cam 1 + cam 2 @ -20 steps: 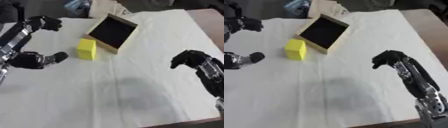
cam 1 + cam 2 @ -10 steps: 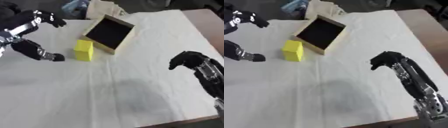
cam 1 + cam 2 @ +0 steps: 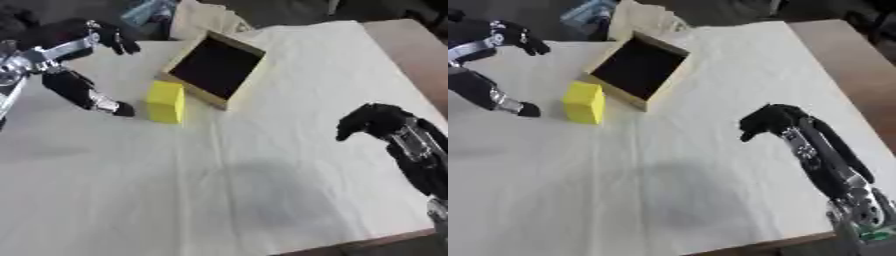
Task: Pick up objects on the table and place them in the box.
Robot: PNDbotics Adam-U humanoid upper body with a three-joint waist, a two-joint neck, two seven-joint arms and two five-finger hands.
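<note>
Here the yellow block (image 3: 166,102) stands upright on the white cloth (image 3: 219,190), just beside the near-left wall of the box (image 3: 216,69) and apart from it by a thin strip of cloth. The box is a shallow wooden tray with a dark inside, set askew to the table edge, and nothing shows in it. The block is the only loose thing I can see to pick up, so the task looks barely begun.

The left hand (image 3: 72,75) is spread wide just left of the block: one digit reaches down with its tip near the block's left face, not touching it, while the others arch high toward the far edge. Its fingers are apart and hold nothing. The right hand (image 3: 770,121) hangs over the cloth well to the right, away from block and box alike, its fingers curled in on themselves with nothing between them.

My guess is that the left hand is lining up a grasp. The risks lie in how close the block stands to the box. A push from the left could slide it against the wall or tip it over, since it is taller than it is deep. Only the lower digit is near the block, so closing early could knock it aside. The cloth is wrinkled and may drag with a sliding block.
</note>
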